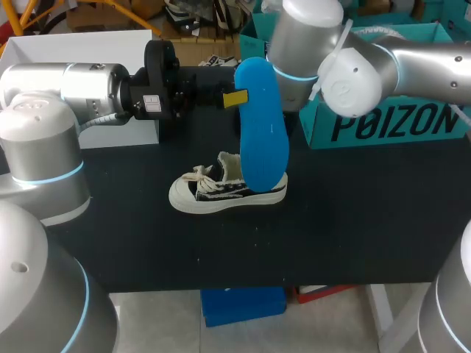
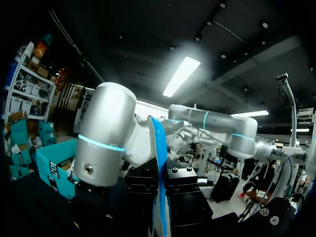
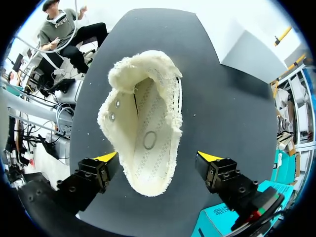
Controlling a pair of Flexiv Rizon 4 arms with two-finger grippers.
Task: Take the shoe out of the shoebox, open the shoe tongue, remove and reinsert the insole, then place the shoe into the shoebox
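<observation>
Left tool [image 2: 162, 183] pinches the upright blue insole [image 1: 263, 125] at upper centre. Below it, the black-and-cream canvas shoe [image 1: 221, 193] rests on the black surface [image 1: 353, 220]; right tool [image 3: 158, 157] is spread above it.

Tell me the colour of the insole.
Bright blue, plain. The insole shows best in the head view.

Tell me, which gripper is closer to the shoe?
Right. The right gripper hangs open directly over the shoe; the left gripper is raised off behind it, clamped on the blue insole.
</observation>
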